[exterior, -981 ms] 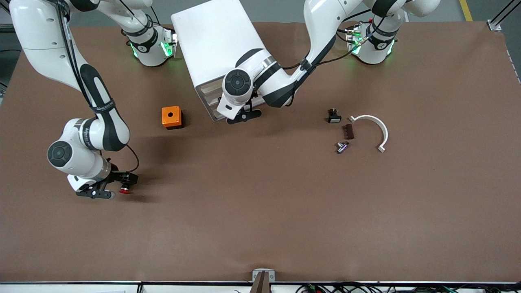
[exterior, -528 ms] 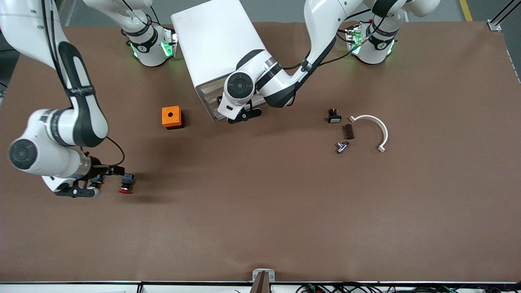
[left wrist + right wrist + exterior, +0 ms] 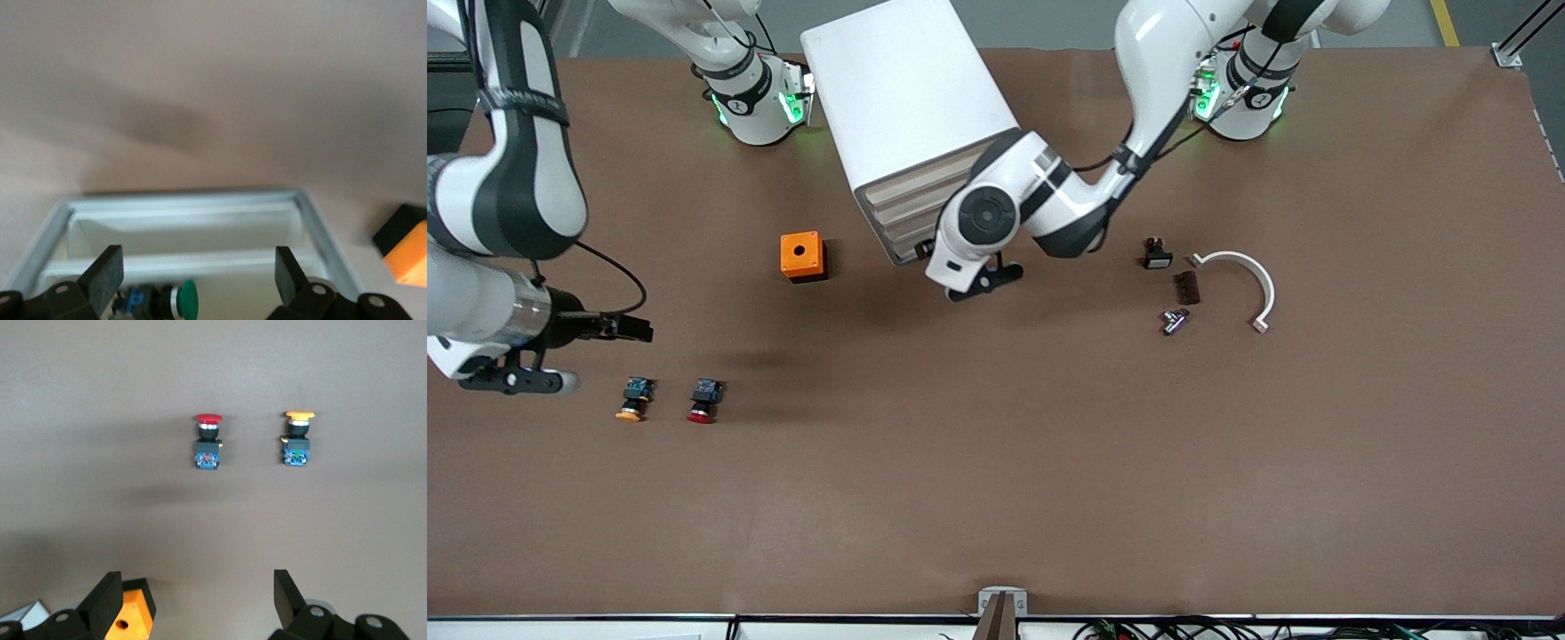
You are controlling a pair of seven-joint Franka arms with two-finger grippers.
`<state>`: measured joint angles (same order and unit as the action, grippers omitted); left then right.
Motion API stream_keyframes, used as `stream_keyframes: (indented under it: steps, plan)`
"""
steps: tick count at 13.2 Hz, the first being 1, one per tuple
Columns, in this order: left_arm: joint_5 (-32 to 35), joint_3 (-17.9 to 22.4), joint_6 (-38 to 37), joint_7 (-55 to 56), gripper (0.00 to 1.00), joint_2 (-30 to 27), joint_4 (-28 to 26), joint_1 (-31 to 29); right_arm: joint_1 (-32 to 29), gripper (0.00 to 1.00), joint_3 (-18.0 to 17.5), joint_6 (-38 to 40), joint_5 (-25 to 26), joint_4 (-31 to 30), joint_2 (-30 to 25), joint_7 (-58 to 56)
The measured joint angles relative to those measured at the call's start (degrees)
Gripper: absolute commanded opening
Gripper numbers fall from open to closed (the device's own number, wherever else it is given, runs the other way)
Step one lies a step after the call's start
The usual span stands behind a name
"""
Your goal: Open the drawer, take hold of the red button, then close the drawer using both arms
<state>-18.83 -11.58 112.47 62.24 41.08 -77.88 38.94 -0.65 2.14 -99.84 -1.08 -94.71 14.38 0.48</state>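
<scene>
Red-capped button (image 3: 703,400) is lying on the tabletop (image 3: 996,462) beside its orange-yellow twin (image 3: 632,399), I'm hovering the empty, spread right gripper (image 3: 596,351) above them, while the spread left gripper (image 3: 969,283) is facing the drawer (image 3: 183,230).

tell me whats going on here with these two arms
The red button lies on the table beside an orange-yellow button, held by neither arm. The right claw hangs open over the table near them, empty. The left claw is at the front of the white cabinet, open, with a drawer holding a green button in its wrist view. An orange cube sits beside the cabinet.
</scene>
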Motion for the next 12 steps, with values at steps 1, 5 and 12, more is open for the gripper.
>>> stream_keyframes:
  steps: [1,5,12]
  plan:
    - [0.16,0.03,-0.62,-1.97,1.0,-0.88,0.02,-2.21,-0.02,1.0,0.0,1.35,0.0,0.04,-1.49,0.0]
    - [1.14,0.1,-7.62,-12.31,1.0,-5.99,-0.23,-11.0,-0.02,1.0,-0.08,5.51,0.0,0.06,-7.65,-0.08]
    - [5.5,-0.06,-9.57,-22.63,1.0,-21.43,-11.23,-24.3,-0.02,1.0,-0.41,6.19,0.01,-0.38,-11.04,-1.65]
